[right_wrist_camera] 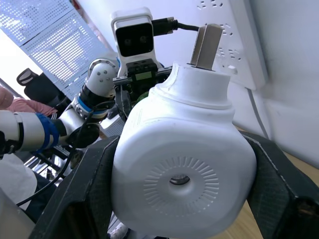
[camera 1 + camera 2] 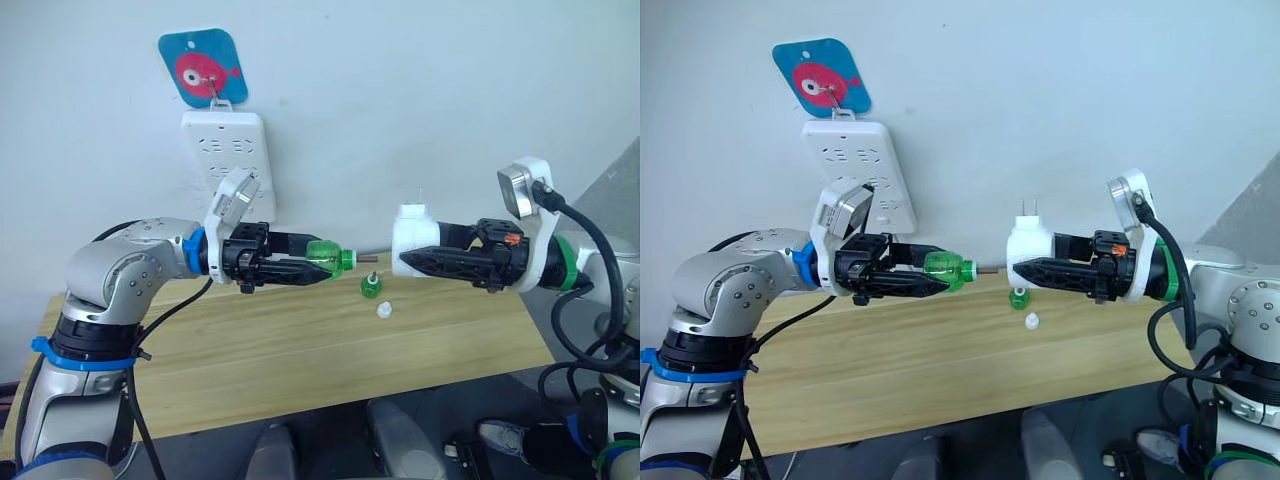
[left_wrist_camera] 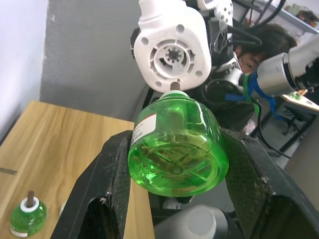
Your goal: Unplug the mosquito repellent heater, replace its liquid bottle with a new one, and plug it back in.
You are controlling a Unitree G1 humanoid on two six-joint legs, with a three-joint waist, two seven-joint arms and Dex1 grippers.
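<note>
My left gripper (image 2: pixel 312 263) is shut on a green liquid bottle (image 2: pixel 333 258), held level above the table with its brown wick pointing at the mosquito repellent heater (image 2: pixel 412 232). The white heater sits in my right gripper (image 2: pixel 408 263), which is shut on it, its two metal prongs (image 1: pixel 205 46) pointing up. The left wrist view looks along the bottle (image 3: pixel 177 144) to the heater's round socket (image 3: pixel 172 55), with the wick tip just short of it. A second green bottle (image 2: pixel 371 287) stands upright on the table below the gap.
A white multi-socket power strip (image 2: pixel 228 160) hangs on the wall under a blue fish hook (image 2: pixel 204 68). A small white cap (image 2: pixel 384 311) lies on the wooden table (image 2: pixel 300 350) near the standing bottle. A person (image 3: pixel 256 50) sits beyond the table's right end.
</note>
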